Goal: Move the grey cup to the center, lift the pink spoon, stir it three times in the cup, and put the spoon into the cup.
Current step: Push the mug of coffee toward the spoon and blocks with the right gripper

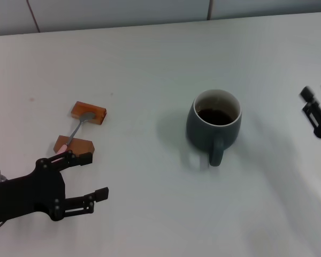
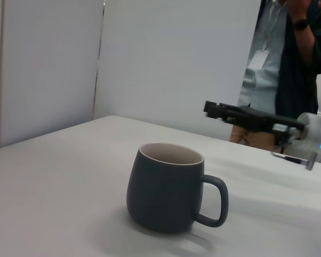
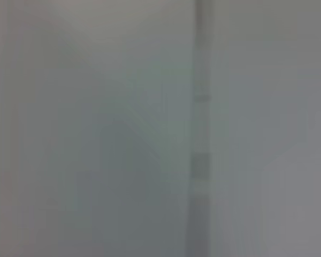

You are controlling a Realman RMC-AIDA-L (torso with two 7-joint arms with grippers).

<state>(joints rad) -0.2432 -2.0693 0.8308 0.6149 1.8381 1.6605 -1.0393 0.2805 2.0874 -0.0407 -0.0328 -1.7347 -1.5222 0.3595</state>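
White tabletop (image 1: 150, 64) holds the grey cup (image 1: 213, 124) near its centre, handle toward six o'clock, dark liquid inside. At nine o'clock, the pink spoon (image 1: 75, 131) bridges two orange-brown blocks (image 1: 89, 112). Just below, the left gripper (image 1: 88, 179) is spread wide, holding nothing. The right gripper (image 1: 316, 110) sits at three o'clock, also empty, fingers parted.

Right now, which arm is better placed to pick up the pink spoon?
Left. The left gripper hangs open beside the pink spoon; the right gripper sits at the far edge, beyond the grey cup.
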